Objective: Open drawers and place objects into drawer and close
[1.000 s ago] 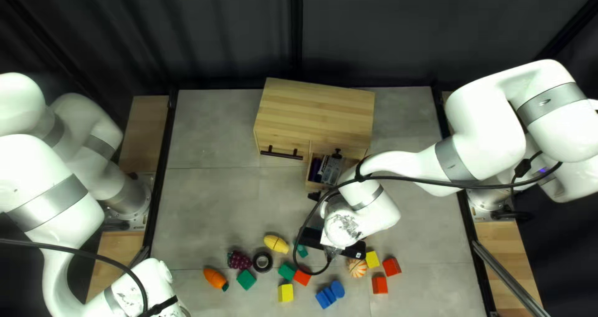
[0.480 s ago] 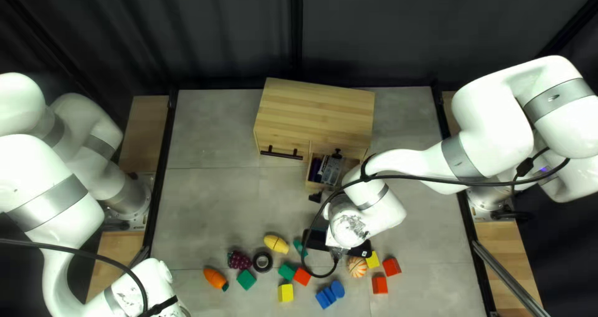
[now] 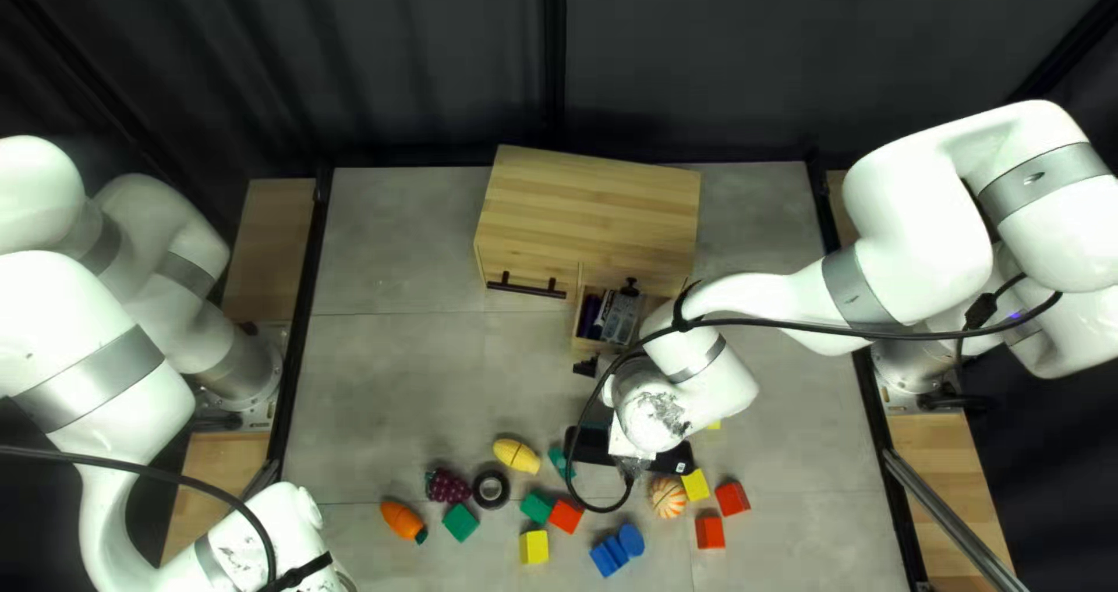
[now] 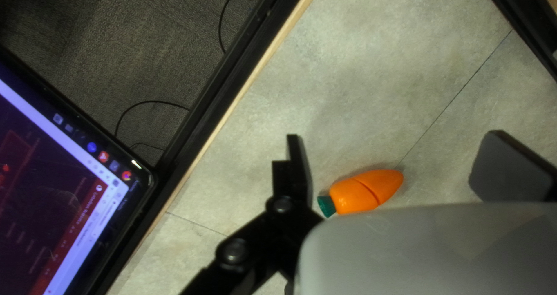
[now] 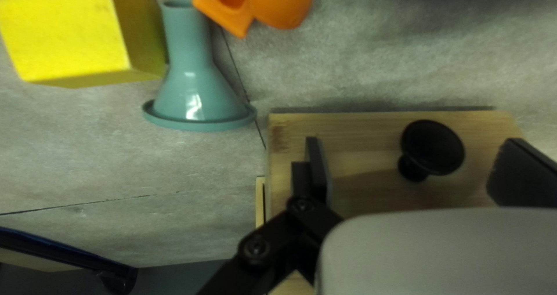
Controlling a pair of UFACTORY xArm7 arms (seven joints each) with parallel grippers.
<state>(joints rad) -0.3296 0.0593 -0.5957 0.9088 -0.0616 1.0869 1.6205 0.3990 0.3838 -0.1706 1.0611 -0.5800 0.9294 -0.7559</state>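
Two are seen released: left gripper (image 4: 398, 150) near toy carrot (image 4: 364, 192), right gripper (image 3: 586, 366) with black knob (image 5: 434, 147) framed between its parted fingers. Drawer (image 3: 596, 345) is pulled out of wooden cabinet (image 3: 588, 214), items (image 3: 621, 310) held inside.

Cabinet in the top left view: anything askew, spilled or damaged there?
Cabinet sits askew: its far edge slants against the far edge of the table. Its drawer is pulled out with things inside, normal for this task. No spill or damage visible.
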